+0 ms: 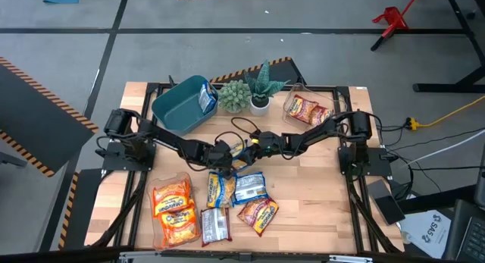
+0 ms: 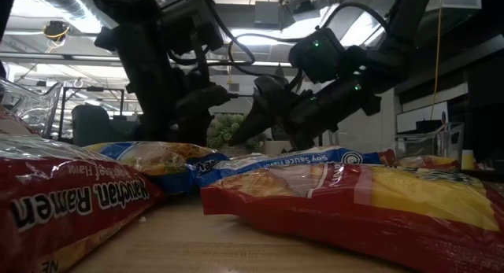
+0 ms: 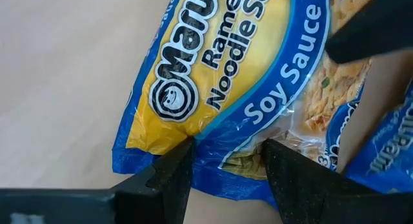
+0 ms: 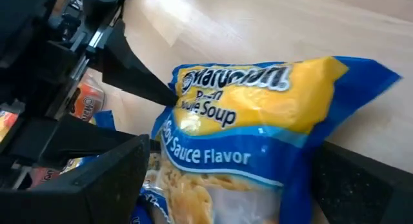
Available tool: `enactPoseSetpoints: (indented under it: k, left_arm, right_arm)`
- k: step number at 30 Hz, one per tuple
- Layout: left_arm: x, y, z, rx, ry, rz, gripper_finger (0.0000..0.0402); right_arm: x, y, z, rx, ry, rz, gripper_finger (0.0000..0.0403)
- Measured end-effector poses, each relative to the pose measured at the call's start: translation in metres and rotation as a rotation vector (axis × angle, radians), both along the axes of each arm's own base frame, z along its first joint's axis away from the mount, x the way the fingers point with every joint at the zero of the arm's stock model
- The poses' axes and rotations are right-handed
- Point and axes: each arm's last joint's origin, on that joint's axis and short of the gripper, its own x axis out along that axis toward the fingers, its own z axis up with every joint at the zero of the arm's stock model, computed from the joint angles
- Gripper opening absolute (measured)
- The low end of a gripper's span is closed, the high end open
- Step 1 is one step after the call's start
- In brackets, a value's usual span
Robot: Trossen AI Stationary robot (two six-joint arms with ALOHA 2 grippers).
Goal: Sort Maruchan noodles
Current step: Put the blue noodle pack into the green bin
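Both arms met over the middle of the table [image 1: 303,210], where a blue-yellow packet [image 1: 238,151] lay between them, still on the wood. In the high view its long axis ran roughly from 9 to 3 o'clock, from one gripper to the other. The left gripper [image 1: 224,152] was clamped on the packet's crimped end; in the left wrist view its fingers [image 3: 169,171] pinched the blue seam [image 3: 213,130] next to the logo. The right gripper [image 1: 255,144] stood at the packet's 3 o'clock end with its fingers [image 4: 110,166] spread wide on either side of the wrapper, not pressing it.

More packets lay flat toward 6 o'clock: two blue-yellow ones [image 1: 220,189] [image 1: 248,187] side by side, a red one [image 1: 258,212] tilted below them, a silvery one [image 1: 215,224] with its long axis from 12 to 6, and two orange ones [image 1: 173,196] [image 1: 179,225] at 7 o'clock, in a clear tub. At 11 o'clock stood a teal bin [image 1: 178,105] holding a blue packet [image 1: 207,101]. A clear tub [image 1: 292,92] at 1 o'clock held red packets [image 1: 306,109]. Two potted plants [image 1: 234,95] [image 1: 261,87] stood at 12 o'clock.
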Motion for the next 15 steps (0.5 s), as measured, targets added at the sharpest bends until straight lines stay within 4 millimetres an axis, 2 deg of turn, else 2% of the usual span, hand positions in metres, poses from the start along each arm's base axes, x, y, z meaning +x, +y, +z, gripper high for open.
enactPoseSetpoints:
  k: [3, 6, 15]
  left_arm:
    - [0.0043, 0.0035, 0.0014, 0.014, -0.042, 0.002, 0.0182]
    - [0.0068, 0.0064, 0.0020, 0.018, -0.065, 0.001, 0.0182]
    - [0.0071, 0.0086, 0.0024, 0.059, -0.068, 0.010, 0.0182]
  right_arm:
    - [-0.0006, 0.0001, -0.0028, 0.013, 0.018, -0.017, 0.0376]
    - [-0.0012, 0.0002, -0.0042, 0.013, 0.029, -0.017, 0.0350]
    - [-0.0027, 0.0010, -0.0067, 0.019, 0.057, -0.004, 0.0218]
